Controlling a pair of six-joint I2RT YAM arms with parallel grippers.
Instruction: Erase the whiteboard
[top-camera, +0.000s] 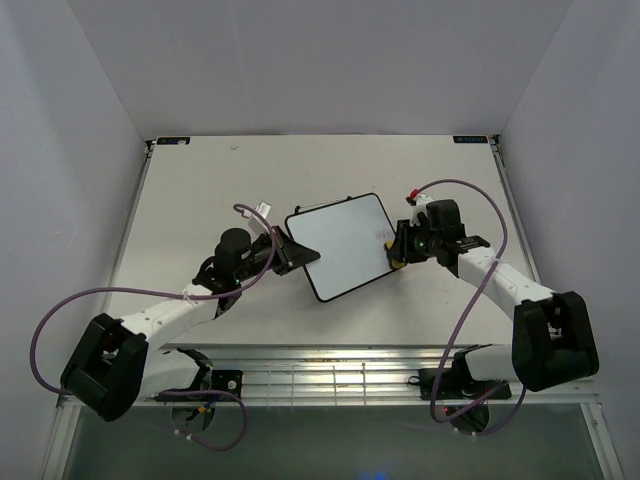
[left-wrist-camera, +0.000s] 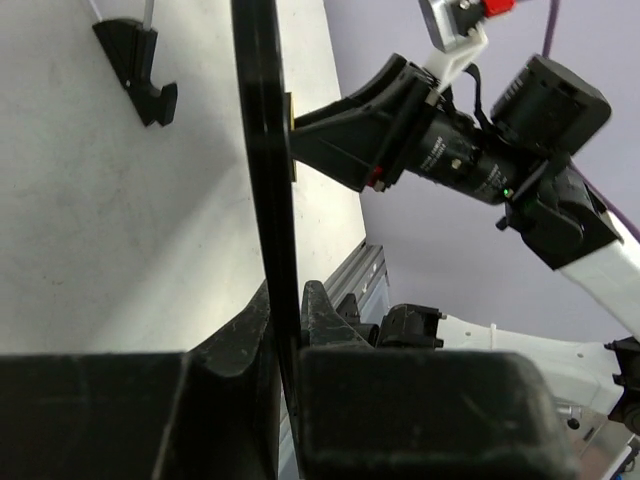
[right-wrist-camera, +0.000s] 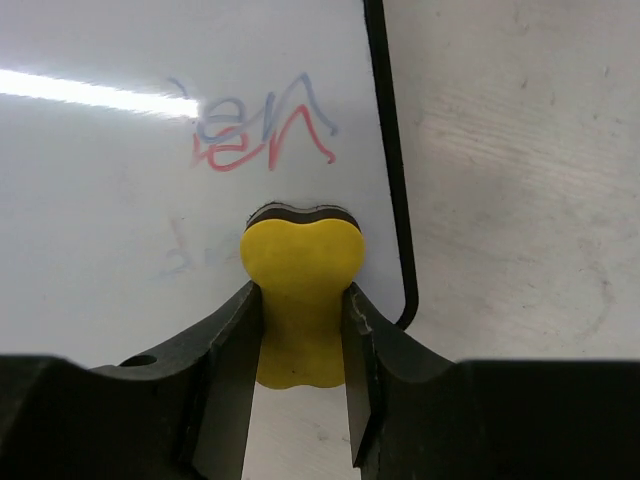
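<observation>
Now, near the middle of the table (top-camera: 200, 180), the left hand (top-camera: 285, 252) pinched the whiteboard (top-camera: 343, 245) by its frame while the right hand (top-camera: 398, 245) clamped the yellow eraser (right-wrist-camera: 300, 290) against it. Pushed too hard, the board could have twisted loose, or the eraser slid off the nearby edge, missing the red writing (right-wrist-camera: 265, 140).

The top camera looks down from high above and well back from the small white, black-framed rectangular whiteboard (top-camera: 345, 245). The left wrist camera sights edge-on along its frame, very near. The right wrist camera closely faces its written surface. All three share it.
</observation>
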